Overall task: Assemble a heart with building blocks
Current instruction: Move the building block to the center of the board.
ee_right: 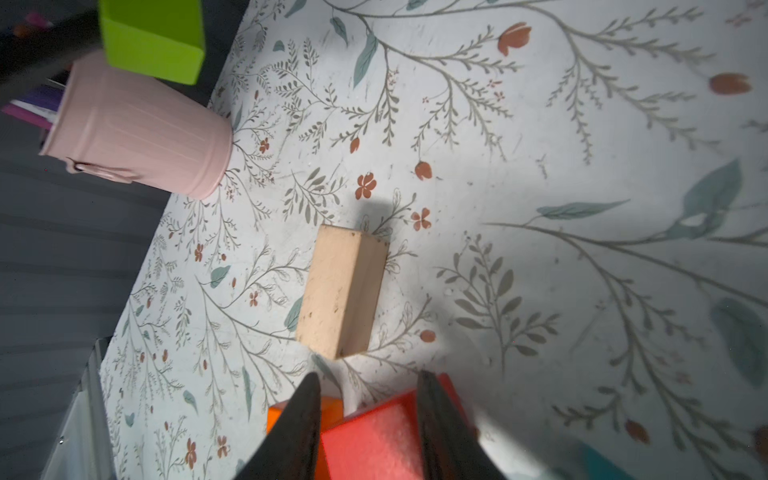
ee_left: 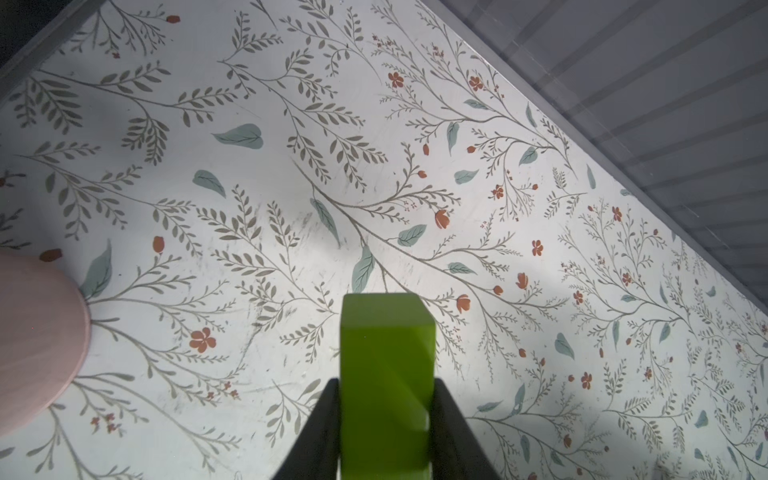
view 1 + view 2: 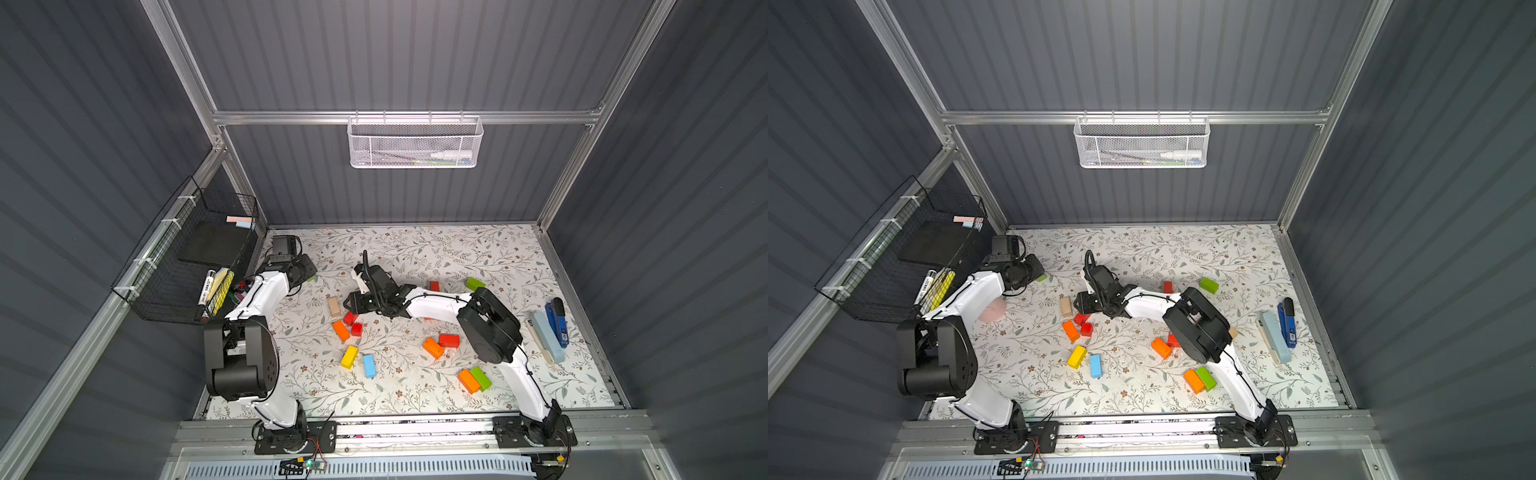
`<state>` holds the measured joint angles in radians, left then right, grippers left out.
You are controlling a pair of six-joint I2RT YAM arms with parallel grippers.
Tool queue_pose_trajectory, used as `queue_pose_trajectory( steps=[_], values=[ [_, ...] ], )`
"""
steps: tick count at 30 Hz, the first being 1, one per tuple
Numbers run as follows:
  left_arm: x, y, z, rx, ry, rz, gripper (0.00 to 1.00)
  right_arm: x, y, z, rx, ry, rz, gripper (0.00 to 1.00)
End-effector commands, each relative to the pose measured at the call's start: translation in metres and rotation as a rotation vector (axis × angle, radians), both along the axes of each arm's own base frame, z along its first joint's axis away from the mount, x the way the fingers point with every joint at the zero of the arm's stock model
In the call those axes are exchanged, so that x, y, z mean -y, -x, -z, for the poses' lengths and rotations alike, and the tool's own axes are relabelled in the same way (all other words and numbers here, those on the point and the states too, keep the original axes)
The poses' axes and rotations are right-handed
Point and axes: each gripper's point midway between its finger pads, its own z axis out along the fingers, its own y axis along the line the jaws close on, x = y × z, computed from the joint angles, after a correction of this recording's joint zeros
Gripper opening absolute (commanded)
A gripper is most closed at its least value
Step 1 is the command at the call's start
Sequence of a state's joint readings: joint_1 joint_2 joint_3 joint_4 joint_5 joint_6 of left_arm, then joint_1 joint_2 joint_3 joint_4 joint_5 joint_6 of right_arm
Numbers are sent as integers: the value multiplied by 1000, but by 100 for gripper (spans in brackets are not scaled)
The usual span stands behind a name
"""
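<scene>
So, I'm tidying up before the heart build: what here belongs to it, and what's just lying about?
Job, among others: green wooden brick; plain tan wooden brick; yellow wooden brick; blue wooden brick.
Lying about: pink metal pen pot; long blue stapler; white mesh basket.

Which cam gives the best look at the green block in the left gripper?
Left wrist: the green block is large and sharp, clamped in the left gripper, with its end face and edges clear. The right wrist view catches it only partly, cut off by the frame. In both top views only a green sliver shows beside the gripper.
</scene>
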<state>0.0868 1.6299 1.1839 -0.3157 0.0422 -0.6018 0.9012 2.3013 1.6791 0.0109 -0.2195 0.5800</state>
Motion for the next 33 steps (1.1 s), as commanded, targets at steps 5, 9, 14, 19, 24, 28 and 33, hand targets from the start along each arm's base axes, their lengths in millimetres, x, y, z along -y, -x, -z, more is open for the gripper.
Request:
queue_pose_trajectory(
  steps=[5,9,14,19,24,28,33],
  values=[
    [1,3,-14,32,-13,21,27,4,3,21,-2,94,-13,41],
    [3,3,-13,31,-8,27,27,2,13,23,-9,79,-52,41],
    [3,3,-13,31,-6,30,27,2,33,22,-18,60,-99,41],
    [4,3,-13,34,-4,33,27,8,50,22,-39,18,-93,41],
    [4,3,-14,36,-5,32,27,3,71,18,-51,-12,-110,41],
    [4,3,-15,38,-5,32,27,1,84,14,-76,-63,-73,41],
    [6,2,-12,35,8,43,27,-9,107,0,-97,-172,-49,41]
  ],
)
